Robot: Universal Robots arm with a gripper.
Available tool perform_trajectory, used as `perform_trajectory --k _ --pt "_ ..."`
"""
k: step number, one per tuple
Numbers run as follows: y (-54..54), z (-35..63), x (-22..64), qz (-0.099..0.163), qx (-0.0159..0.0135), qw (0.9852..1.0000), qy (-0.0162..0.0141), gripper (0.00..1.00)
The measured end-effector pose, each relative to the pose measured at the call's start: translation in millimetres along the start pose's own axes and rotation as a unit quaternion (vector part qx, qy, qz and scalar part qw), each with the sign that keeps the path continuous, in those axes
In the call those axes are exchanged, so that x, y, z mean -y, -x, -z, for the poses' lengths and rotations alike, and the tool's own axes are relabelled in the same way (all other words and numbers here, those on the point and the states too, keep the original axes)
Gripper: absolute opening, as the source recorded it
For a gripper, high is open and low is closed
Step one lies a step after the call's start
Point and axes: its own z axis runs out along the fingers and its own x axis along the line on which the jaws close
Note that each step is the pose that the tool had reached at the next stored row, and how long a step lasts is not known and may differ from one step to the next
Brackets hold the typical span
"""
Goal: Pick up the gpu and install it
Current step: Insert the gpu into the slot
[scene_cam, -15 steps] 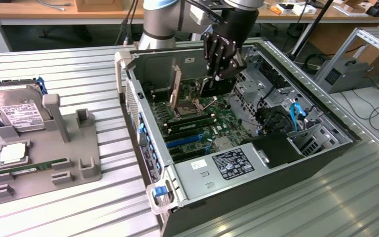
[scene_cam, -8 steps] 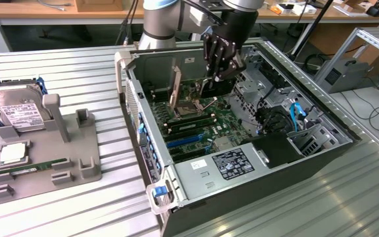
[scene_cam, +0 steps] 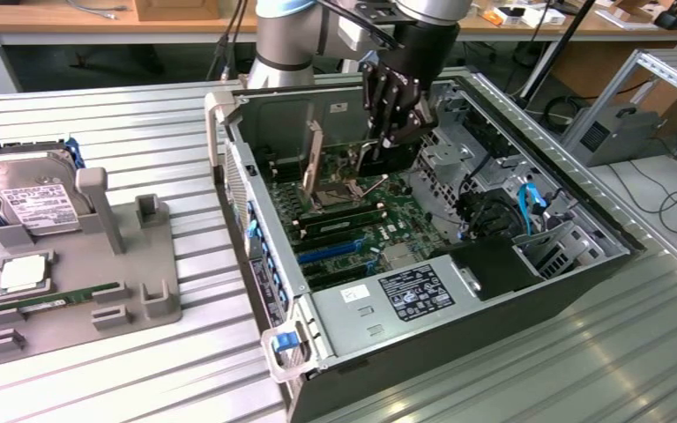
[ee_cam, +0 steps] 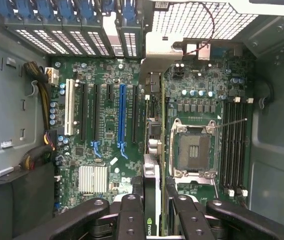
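The gpu [scene_cam: 388, 157] hangs edge-down inside the open computer case [scene_cam: 574, 264], a dark thin card just above the motherboard [scene_cam: 362, 220]. My gripper [scene_cam: 388, 139] reaches down into the case from above and is shut on the card's upper edge. In the wrist view the gpu [ee_cam: 152, 200] stands edge-on between my black fingers [ee_cam: 131, 215], with a green logo on its edge. It hovers between the expansion slots and the processor socket [ee_cam: 192, 150], off to one side of the long blue slot [ee_cam: 121, 117].
The gpu's metal bracket stands upright at the end of the card. Drive bays and blue cables [scene_cam: 527, 207] fill the case's side toward the exterior view's right. On the exterior view's left, a grey fixture [scene_cam: 138, 300] holds a hard drive [scene_cam: 35, 198] and a green memory stick [scene_cam: 63, 300].
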Motion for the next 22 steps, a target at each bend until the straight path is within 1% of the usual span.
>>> perform_trajectory --k 8,9,10,11,12,13,14,22 --pt "-1.1 -5.8 -0.5 0.000 0.0003 1.0000 0.0000 0.27" --pt "-1.9 -6.3 -0.7 0.000 0.0029 1.0000 -0.0001 0.27" --pt "-3.3 -6.6 -1.0 0.001 0.0120 0.9999 -0.0005 0.27" --pt "-4.6 -6.6 -1.1 0.001 0.0234 0.9997 -0.0010 0.27" --pt "-5.3 -6.6 -1.2 0.001 0.0291 0.9996 -0.0012 0.27" --pt "-7.0 -6.8 -1.4 0.002 0.0389 0.9992 -0.0015 0.27" --pt "-9.4 -7.3 -1.6 0.002 0.0442 0.9990 -0.0018 0.27" --pt "-20.6 -8.6 -2.6 0.002 0.0445 0.9990 -0.0018 0.27"
